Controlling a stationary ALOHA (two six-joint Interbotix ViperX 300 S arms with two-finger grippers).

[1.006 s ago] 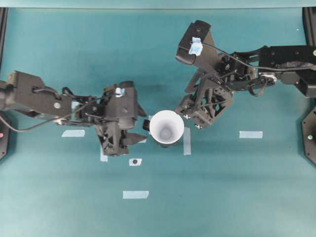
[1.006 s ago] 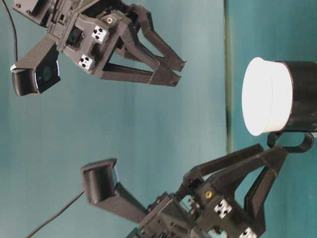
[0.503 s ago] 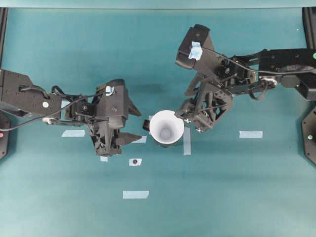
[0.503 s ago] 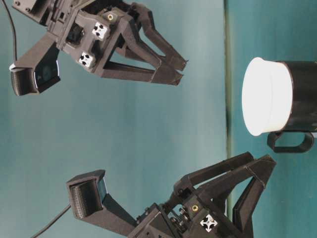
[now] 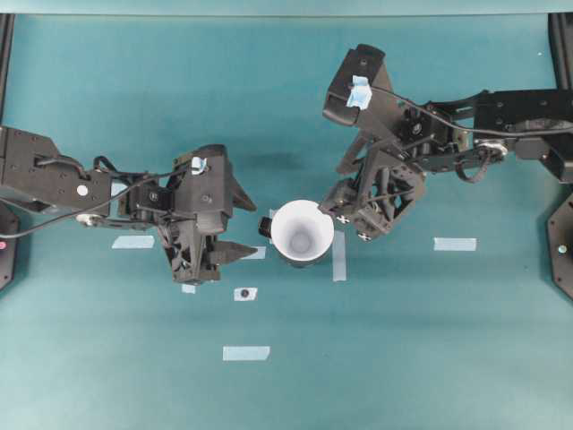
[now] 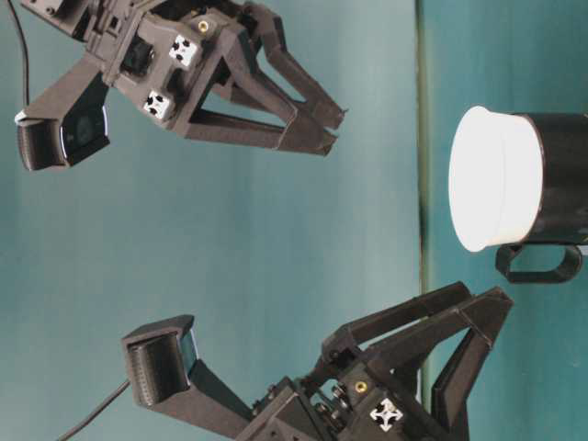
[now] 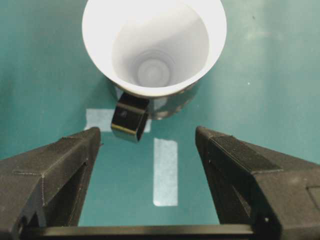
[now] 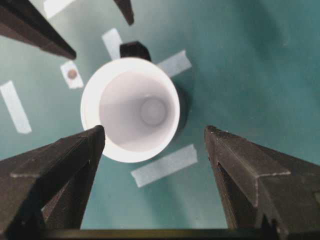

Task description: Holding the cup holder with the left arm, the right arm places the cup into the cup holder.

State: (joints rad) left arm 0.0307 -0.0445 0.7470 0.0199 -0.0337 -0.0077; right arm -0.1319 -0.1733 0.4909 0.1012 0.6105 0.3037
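I see the cup (image 5: 303, 232) seated upright in the cup holder (image 7: 172, 100) near the tabletop's middle — mouth up, the holder's handle (image 7: 130, 119) pointing at my left gripper (image 5: 240, 226). Both that and my right gripper (image 5: 345, 208) stand wide apart, holding nothing — flanking the cup.

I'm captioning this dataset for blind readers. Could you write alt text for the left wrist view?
A white cup sits inside a glossy black cup holder, whose handle points toward the camera. The left gripper is open and empty, short of the handle, over teal table with pale tape strips.
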